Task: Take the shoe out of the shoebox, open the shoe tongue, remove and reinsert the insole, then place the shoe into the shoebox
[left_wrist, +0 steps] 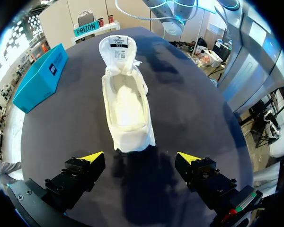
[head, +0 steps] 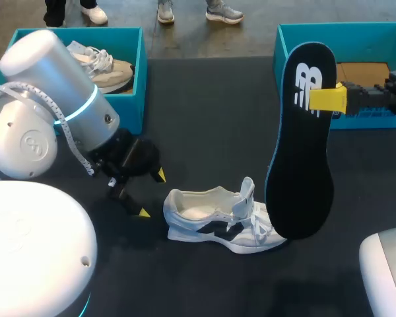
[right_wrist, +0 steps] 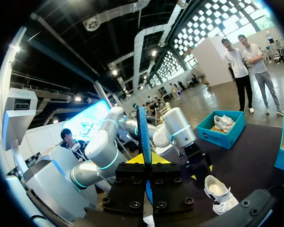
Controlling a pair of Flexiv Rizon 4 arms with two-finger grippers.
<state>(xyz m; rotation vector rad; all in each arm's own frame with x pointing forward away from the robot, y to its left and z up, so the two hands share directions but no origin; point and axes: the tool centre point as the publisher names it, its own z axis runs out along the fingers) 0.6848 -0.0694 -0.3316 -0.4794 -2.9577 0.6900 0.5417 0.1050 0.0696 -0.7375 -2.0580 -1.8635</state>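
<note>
With the shoe (head: 218, 224) laid on the worktop (head: 204, 99), the insole (head: 302, 142) pinched by the right gripper (head: 329, 99) and the left gripper (head: 152, 193) spread, reinsertion and boxing are judged left.

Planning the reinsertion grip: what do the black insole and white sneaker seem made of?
The flat black insole with blue rim: likely foam under matte fabric; no glare, printed white logo. The white lace-up sneaker with black side patches: apparently soft matte textile upper, since the tongue folds upright.

Even overhead light leaves soft shadows beside the shoe (head: 214, 224) on the table (head: 204, 119).
</note>
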